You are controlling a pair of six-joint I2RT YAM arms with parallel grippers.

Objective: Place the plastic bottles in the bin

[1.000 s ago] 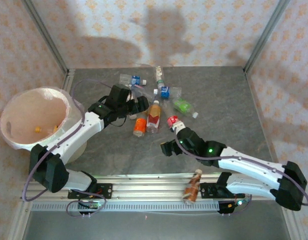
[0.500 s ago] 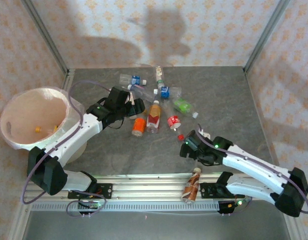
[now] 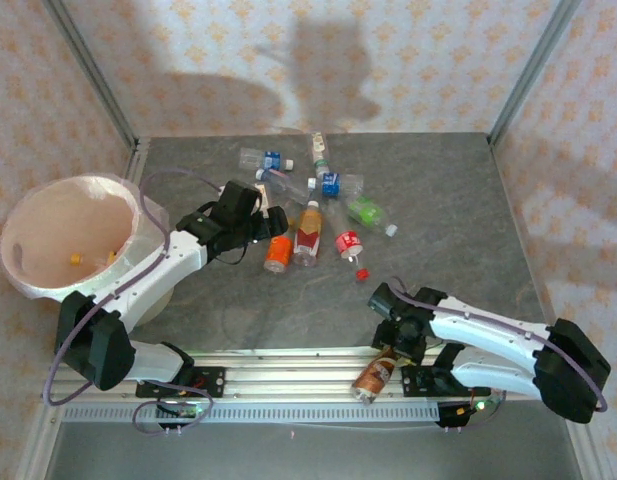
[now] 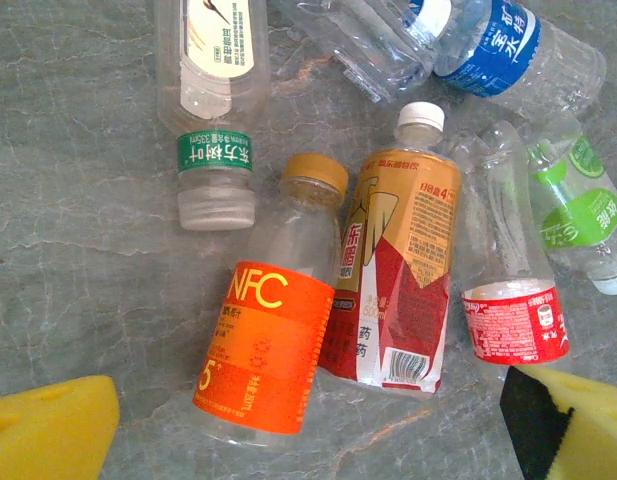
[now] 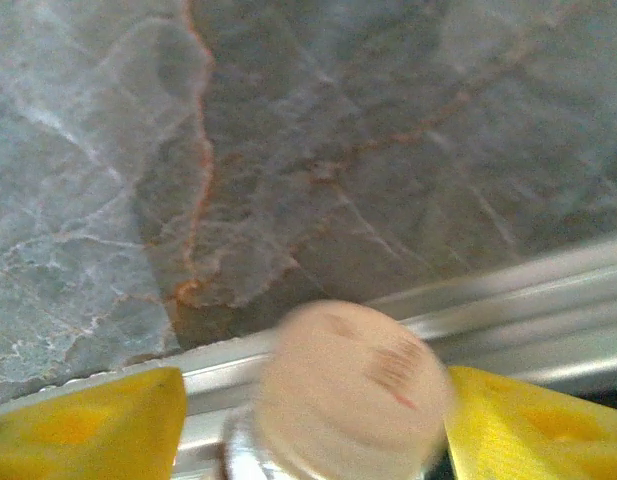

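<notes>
The left end effector (image 4: pixel 308 425) hangs over the cluster of plastic bottles (image 3: pixel 308 205) in the middle of the grey desk (image 3: pixel 458 190). Its yellow fingers (image 4: pixel 48 435) are spread wide and hold nothing. Between them in the left wrist view lie an orange-labelled bottle (image 4: pixel 263 350) and, touching its side, a gold-and-red bottle (image 4: pixel 398 280). Beside those are a clear bottle with a red label (image 4: pixel 508 300), a green-labelled one (image 4: pixel 578 205), a blue-labelled one (image 4: pixel 498 35) and one with a green band (image 4: pixel 213 100). The right end effector (image 5: pixel 318 420) is at the near edge of the desk, its jaws apart on either side of the blurred cap of a brown bottle (image 3: pixel 373 372). That bottle leans on the metal rail (image 3: pixel 288 358), and a gap shows beside the cap on one side. The bin (image 3: pixel 58 225) stands at the left edge of the desk, well apart from the cluster.
</notes>
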